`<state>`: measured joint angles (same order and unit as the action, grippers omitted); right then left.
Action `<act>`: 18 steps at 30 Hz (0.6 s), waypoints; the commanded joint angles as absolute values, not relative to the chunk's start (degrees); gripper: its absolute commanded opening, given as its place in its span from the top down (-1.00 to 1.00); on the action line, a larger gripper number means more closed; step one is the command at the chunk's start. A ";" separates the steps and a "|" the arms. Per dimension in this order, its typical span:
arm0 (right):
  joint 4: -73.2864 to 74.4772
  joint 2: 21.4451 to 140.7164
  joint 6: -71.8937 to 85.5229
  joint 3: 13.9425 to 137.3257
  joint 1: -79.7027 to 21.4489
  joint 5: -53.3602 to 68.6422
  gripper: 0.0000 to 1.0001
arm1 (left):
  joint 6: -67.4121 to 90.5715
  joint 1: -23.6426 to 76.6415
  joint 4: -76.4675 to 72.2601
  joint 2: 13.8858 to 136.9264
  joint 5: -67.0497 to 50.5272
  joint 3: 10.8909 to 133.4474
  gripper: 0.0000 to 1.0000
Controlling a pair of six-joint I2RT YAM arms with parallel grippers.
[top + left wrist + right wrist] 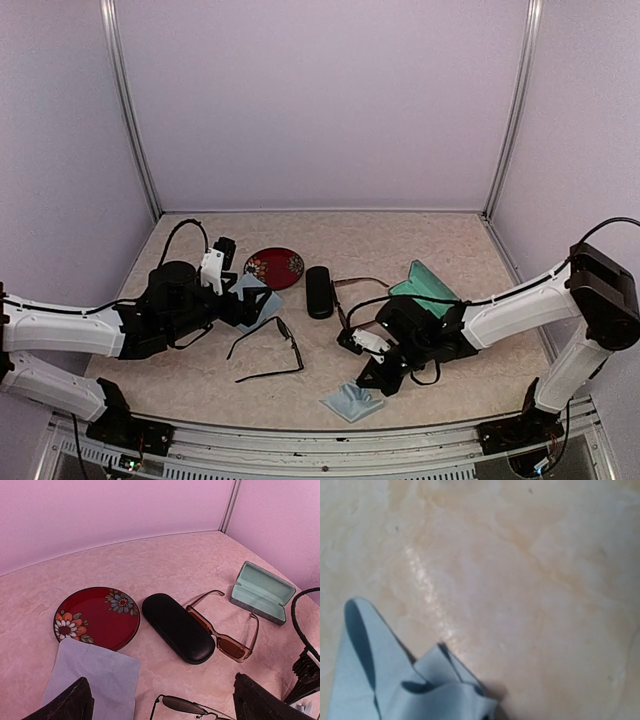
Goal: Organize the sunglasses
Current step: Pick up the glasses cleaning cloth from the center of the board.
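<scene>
Right gripper (372,378) is closed tight just over a crumpled blue cloth (410,690); whether it pinches a fold is unclear; left gripper (255,303) gapes wide, holding nothing, near the black sunglasses (285,338); brown sunglasses (220,640) lie between the black case (177,634) and the open green case (262,591).

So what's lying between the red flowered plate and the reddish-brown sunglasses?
A closed black glasses case lies between them, clearest in the left wrist view.

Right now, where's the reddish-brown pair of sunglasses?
Left wrist view, right of centre: the reddish-brown sunglasses lie with arms unfolded, between the closed black case on their left and the open mint-green case on their right.
</scene>
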<state>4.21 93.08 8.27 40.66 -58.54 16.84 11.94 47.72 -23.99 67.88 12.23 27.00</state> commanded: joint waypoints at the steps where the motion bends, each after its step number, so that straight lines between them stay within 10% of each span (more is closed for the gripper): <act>1: 0.60 90.30 8.61 38.15 -59.07 15.41 1.00 | 11.70 48.21 -25.96 68.36 12.53 26.38 -0.90; 18: -4.67 71.04 5.93 34.84 -50.70 30.40 1.00 | 4.45 54.42 -40.07 74.20 -10.91 26.86 -0.83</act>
